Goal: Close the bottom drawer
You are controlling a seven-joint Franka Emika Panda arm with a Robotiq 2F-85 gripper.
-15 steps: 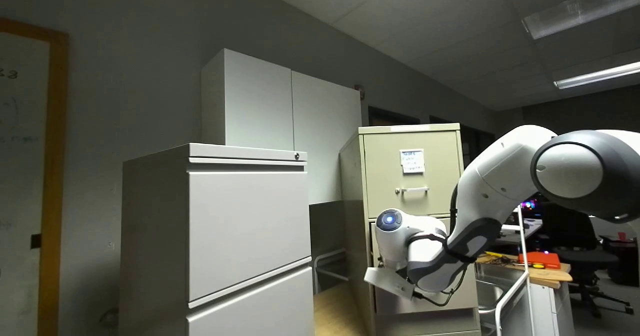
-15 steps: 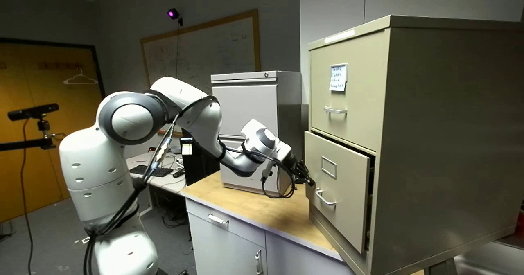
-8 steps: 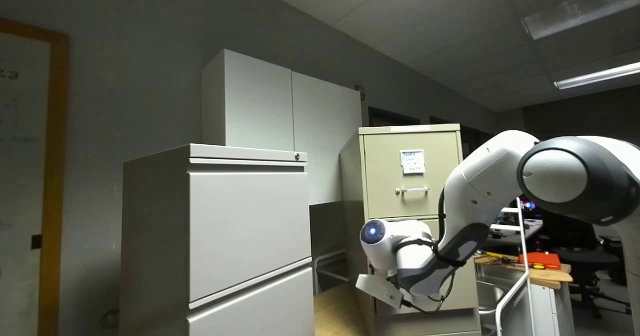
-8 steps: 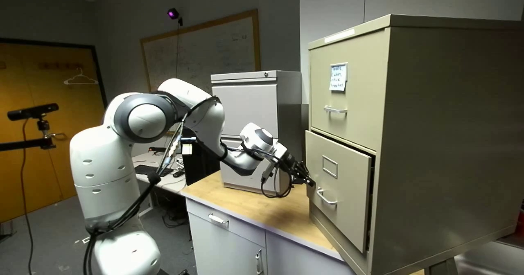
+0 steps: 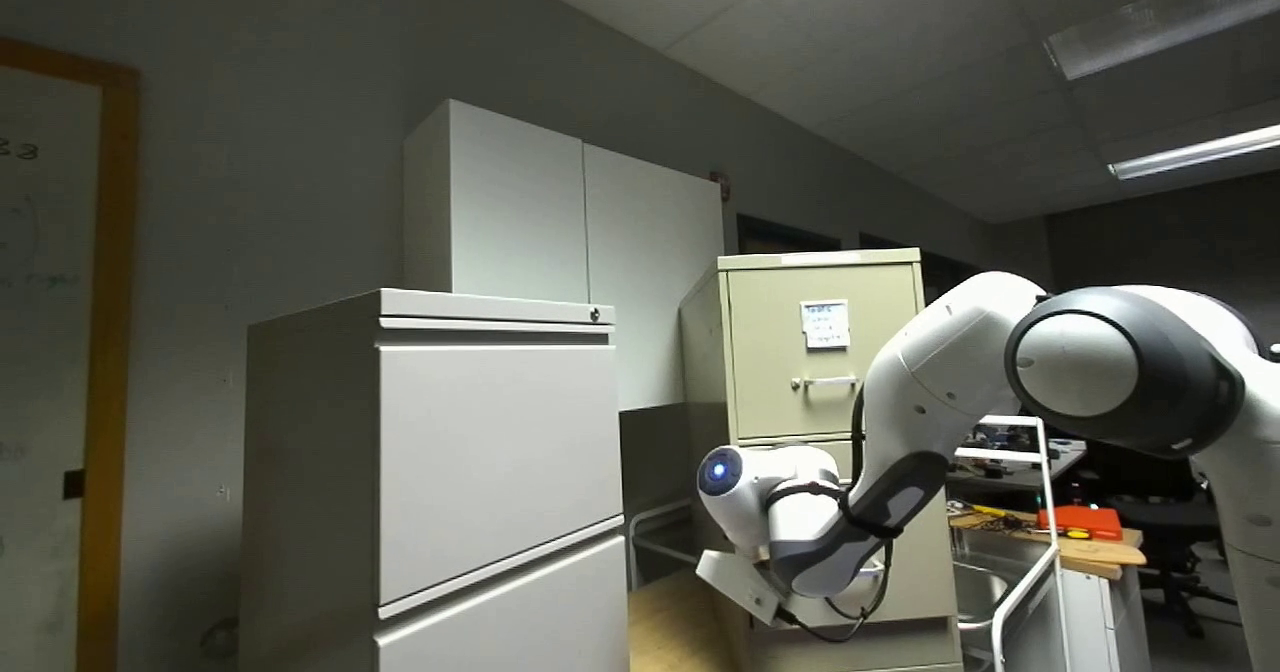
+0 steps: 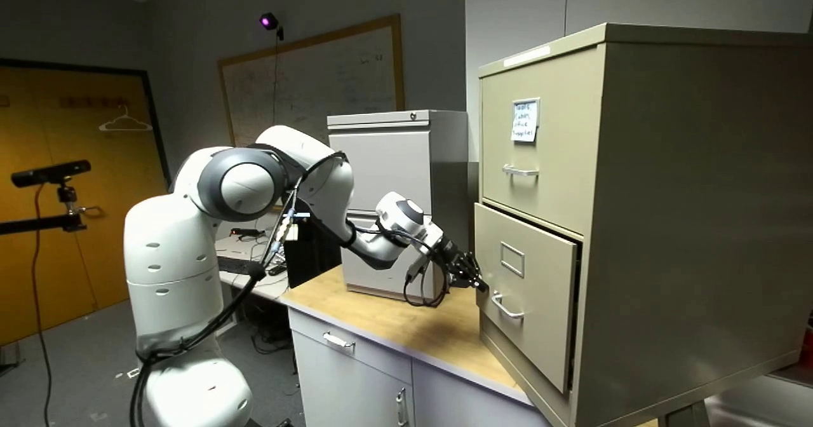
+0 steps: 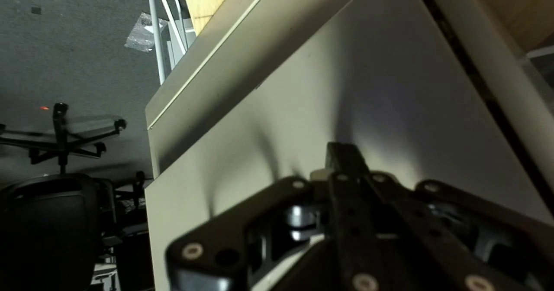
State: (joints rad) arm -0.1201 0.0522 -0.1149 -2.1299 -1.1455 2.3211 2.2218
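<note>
The bottom drawer (image 6: 540, 306) is the lower drawer of the beige filing cabinet (image 6: 686, 211). It stands slightly out, with a narrow dark gap along its edge in an exterior view. Its front fills much of the wrist view (image 7: 424, 92). Part of it shows behind my arm in an exterior view (image 5: 915, 572). My gripper (image 6: 481, 282) is at the drawer front's left side, above and left of its silver handle (image 6: 507, 307), and appears to touch the front. In the wrist view the black fingers (image 7: 346, 154) are together with nothing between them. The exact contact point is unclear.
A pale grey cabinet (image 6: 381, 166) stands left of the beige one on the wooden counter (image 6: 406, 325). The upper beige drawer (image 6: 540, 154) is shut. A white metal frame (image 5: 1050, 532) stands near the sink. Cables (image 6: 432, 287) hang from my wrist.
My arm has leaned further toward the beige cabinet; its elbow and wrist sit lower. The bottom drawer has moved slightly inward and its gap has narrowed a little. The gripper stays at its front.
</note>
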